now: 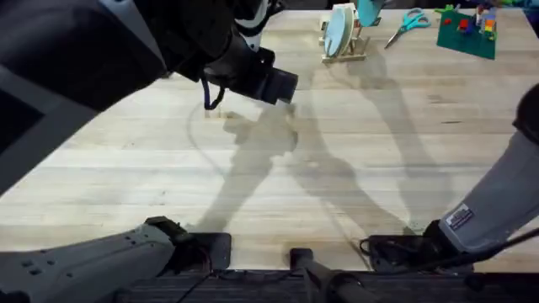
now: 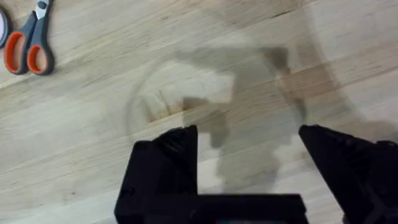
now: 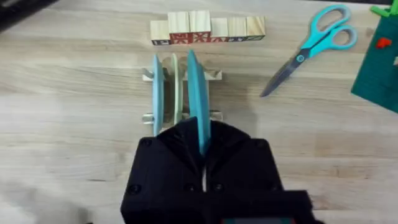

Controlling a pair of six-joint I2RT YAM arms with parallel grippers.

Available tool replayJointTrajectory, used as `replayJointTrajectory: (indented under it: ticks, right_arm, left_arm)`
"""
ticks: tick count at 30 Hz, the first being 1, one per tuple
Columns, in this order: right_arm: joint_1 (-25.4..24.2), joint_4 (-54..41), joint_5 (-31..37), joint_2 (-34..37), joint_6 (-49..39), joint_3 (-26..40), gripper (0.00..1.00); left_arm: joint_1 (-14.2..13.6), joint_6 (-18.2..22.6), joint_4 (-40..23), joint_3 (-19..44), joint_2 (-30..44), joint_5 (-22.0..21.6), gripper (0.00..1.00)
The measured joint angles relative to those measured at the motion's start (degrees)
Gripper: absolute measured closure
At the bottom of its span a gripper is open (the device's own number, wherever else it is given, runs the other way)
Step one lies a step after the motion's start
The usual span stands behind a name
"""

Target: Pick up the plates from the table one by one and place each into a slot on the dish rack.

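The light-wood dish rack (image 3: 213,76) stands at the table's far side, also in the overhead view (image 1: 346,53). A pale blue plate (image 3: 157,93) and a cream plate (image 3: 175,84) stand upright in its slots. My right gripper (image 3: 202,134) is shut on the rim of a teal plate (image 3: 194,87), held upright over the rack beside the other two. Whether its lower edge rests in a slot I cannot tell. My left gripper (image 2: 249,134) hangs open above the bare wooden table (image 2: 205,68), left of the rack (image 1: 278,86).
Teal scissors (image 3: 311,46) and a green brick board (image 3: 380,62) lie right of the rack. A row of wooden letter blocks (image 3: 208,29) sits behind it. Orange-handled scissors (image 2: 28,43) lie near the left gripper.
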Motion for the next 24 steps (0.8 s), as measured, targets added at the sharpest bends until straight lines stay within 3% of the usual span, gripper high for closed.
replayJointTrajectory:
  ticks: [11, 24]
  right_arm:
    - [-1.18, 1.12, 0.14, 5.17, 0.24, 0.0, 0.97]
    - [-1.18, 0.93, 0.2, 5.38, 0.44, 0.0, 0.97]
  left_arm:
    - [0.0, -0.02, 0.0, 0.0, 0.0, -0.01, 0.006]
    - [0.0, -0.02, 0.0, 0.0, 0.0, -0.02, 0.006]
